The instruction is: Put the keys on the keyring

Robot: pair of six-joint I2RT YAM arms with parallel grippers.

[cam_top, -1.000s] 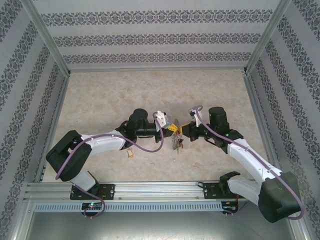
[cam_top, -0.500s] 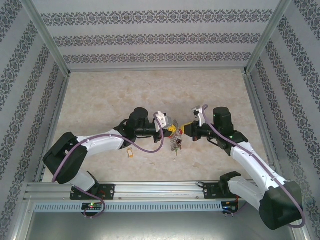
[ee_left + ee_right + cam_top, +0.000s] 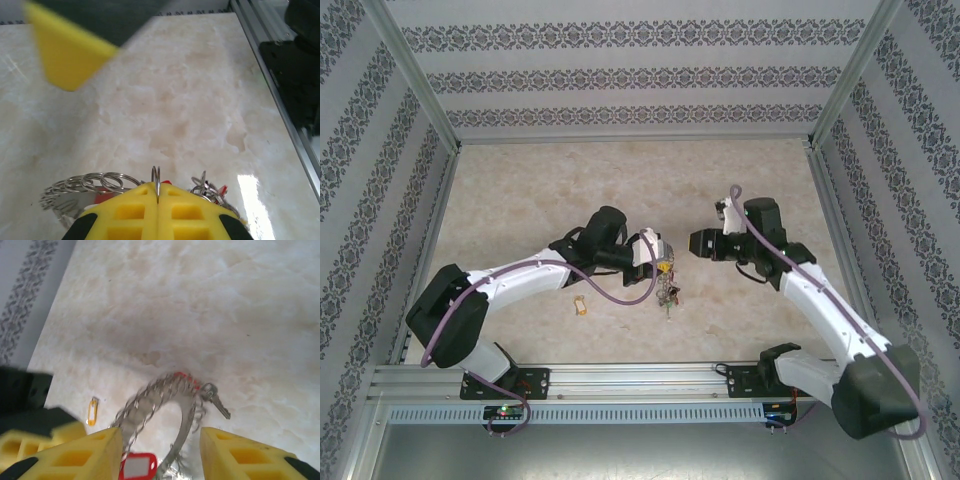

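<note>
Marble-patterned table (image 3: 520, 190) lies bare and wide beyond both my grippers, hemmed by aluminium rails (image 3: 423, 255) and patterned walls (image 3: 620, 70). My left gripper (image 3: 663, 262) is clamped on the thin wire of the keyring (image 3: 668, 288), whose bunch of silvery keys dangles below it over the table's middle. My right gripper (image 3: 693, 243) stands near the ring, clear of it, its yellow waffled fingers (image 3: 85, 455) spread wide. The tan-tagged key (image 3: 582, 307) lies flat on the table, left of the ring.
</note>
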